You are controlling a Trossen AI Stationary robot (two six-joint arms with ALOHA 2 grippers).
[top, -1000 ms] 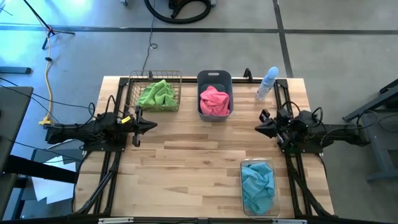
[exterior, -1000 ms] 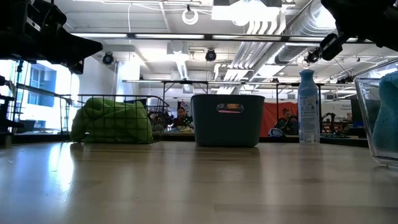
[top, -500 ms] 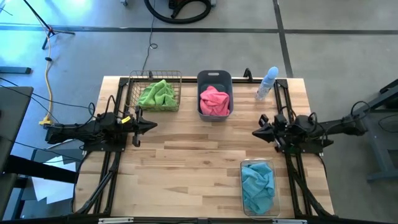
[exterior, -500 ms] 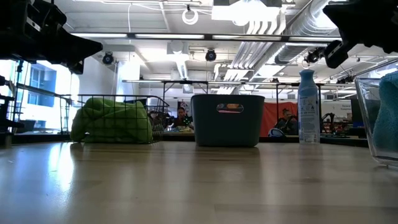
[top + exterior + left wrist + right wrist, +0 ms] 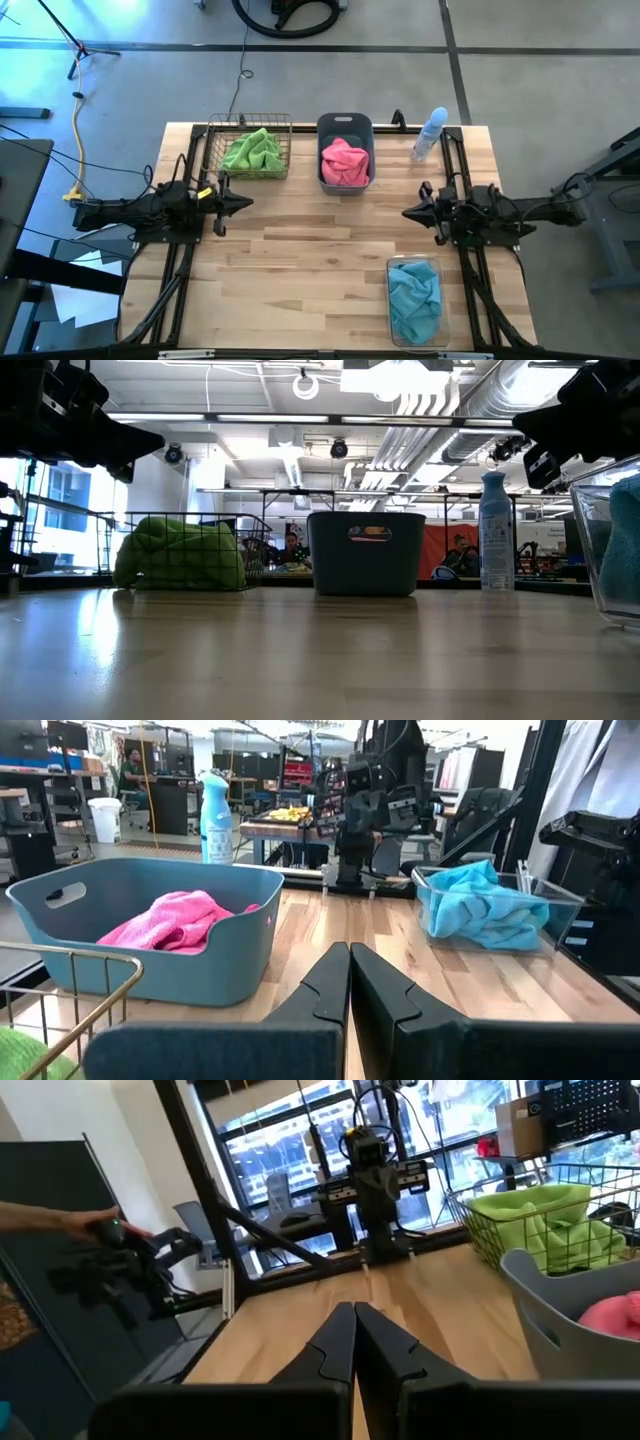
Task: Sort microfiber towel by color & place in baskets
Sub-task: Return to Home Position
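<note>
Tabletop [image 5: 310, 250] contents: lime green microfiber towel [image 5: 253, 151] in the copper wire basket [image 5: 212, 140], far left; pink microfiber towel [image 5: 345, 161] in the grey-blue tub [image 5: 345, 120] just beside it; light blue microfiber towel [image 5: 414, 296] in the clear bin [image 5: 415, 260], near right; spray bottle [image 5: 431, 133] upright, far right. Left claw [image 5: 243, 202], fingers pressed together, hovers near the wire basket. Right claw [image 5: 408, 213], likewise pressed together, hovers between spray bottle and clear bin.
</note>
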